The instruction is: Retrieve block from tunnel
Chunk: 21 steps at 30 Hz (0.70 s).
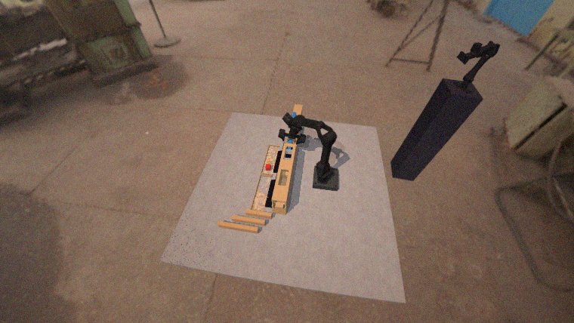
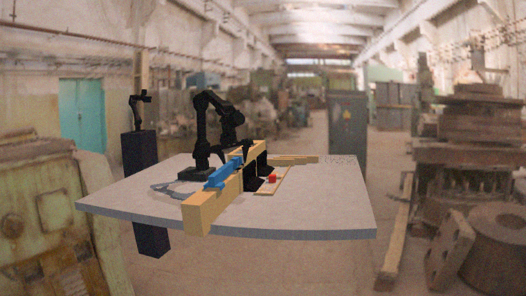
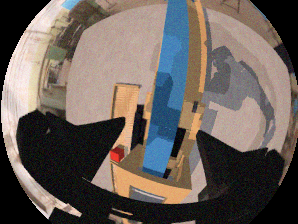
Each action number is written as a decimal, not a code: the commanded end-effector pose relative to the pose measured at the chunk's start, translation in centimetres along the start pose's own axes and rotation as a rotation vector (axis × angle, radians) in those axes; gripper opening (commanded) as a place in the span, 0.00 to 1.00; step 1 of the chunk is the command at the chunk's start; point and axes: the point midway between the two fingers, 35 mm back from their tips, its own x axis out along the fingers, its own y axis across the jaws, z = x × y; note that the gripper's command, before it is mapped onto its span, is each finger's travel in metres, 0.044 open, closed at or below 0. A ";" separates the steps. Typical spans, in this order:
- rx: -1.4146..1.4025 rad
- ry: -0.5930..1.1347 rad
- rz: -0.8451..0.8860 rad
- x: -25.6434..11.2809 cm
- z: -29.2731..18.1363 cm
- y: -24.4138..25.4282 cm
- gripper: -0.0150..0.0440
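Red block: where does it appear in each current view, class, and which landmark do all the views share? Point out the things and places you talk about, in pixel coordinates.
Top: left of centre, in the tray beside the tunnel, the red block (image 1: 267,167) (image 2: 272,178) (image 3: 117,154).
Exterior: right of centre, beyond the blue handle.
Wrist: lower left, near one fingertip of the gripper (image 1: 292,138) (image 2: 235,152) (image 3: 161,129).
Shared landmark: the blue handle (image 1: 289,141) (image 2: 223,172) (image 3: 169,100).
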 end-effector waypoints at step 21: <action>0.000 0.000 0.000 0.1 0.3 0.0 0.25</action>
